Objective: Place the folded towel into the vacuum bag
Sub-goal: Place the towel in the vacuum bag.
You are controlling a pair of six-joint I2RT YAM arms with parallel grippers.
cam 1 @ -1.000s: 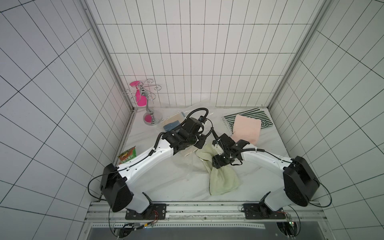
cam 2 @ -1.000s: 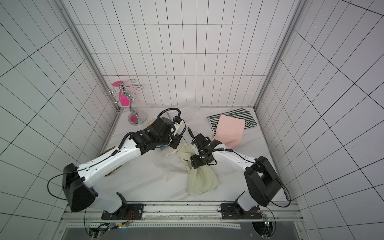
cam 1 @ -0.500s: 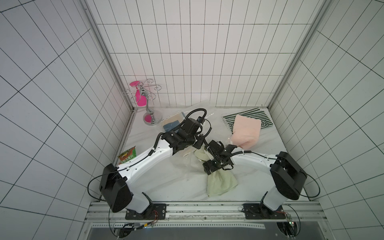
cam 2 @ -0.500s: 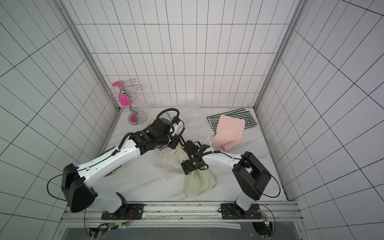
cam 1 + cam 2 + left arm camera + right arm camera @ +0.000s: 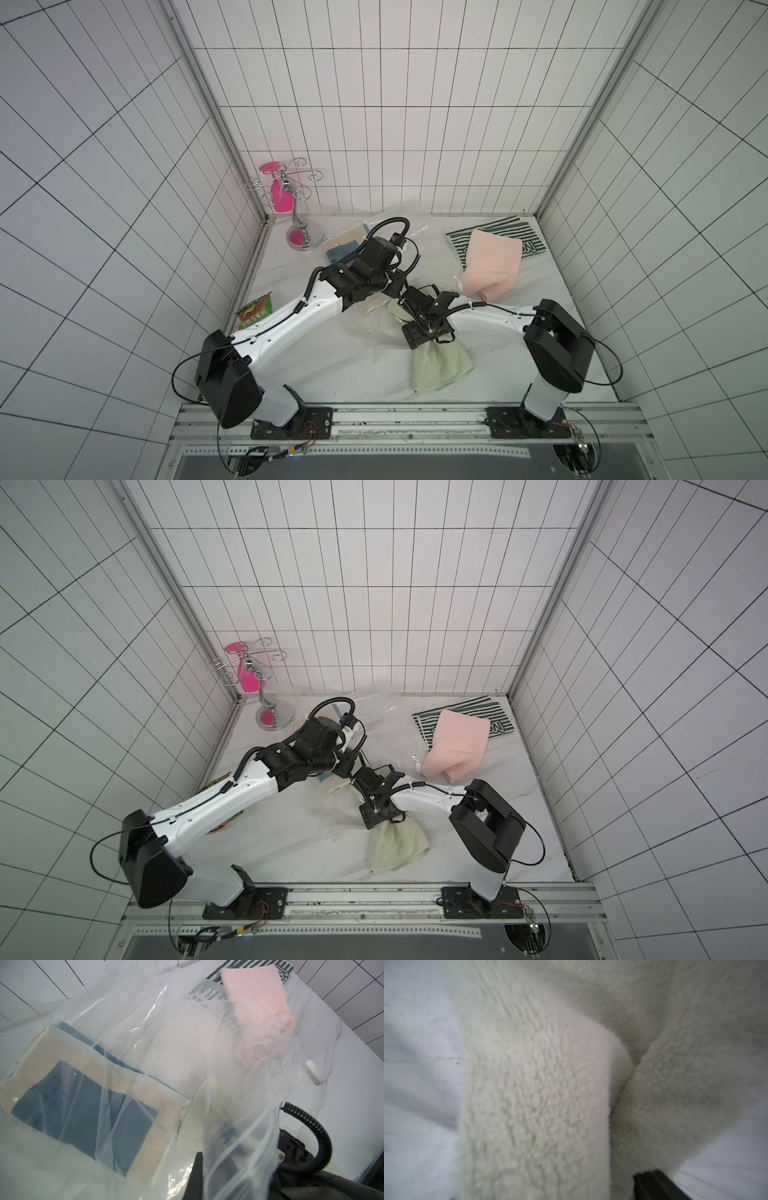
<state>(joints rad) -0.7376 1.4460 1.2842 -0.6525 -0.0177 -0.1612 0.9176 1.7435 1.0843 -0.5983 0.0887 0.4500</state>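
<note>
Looking down, I see the folded towel [image 5: 440, 365] near the middle of the worktop's [image 5: 332, 382] front edge. Its long axis points from there toward the back-left, and its far end lies under the film of the vacuum bag [image 5: 376, 332]. The right gripper [image 5: 419, 337] presses its middle; I cannot tell whether it grips. The left gripper [image 5: 392, 286] is clenched on bag film.

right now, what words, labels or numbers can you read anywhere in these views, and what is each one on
"米片" (likely reading; the other white characters are too small to read): on the green and orange snack packet.
Large woven lettering, beginning with what looks like "M": on the striped mat. The rest is hidden under the pink towel, so the word cannot be read.
No print shows on the vacuum bag.
</note>
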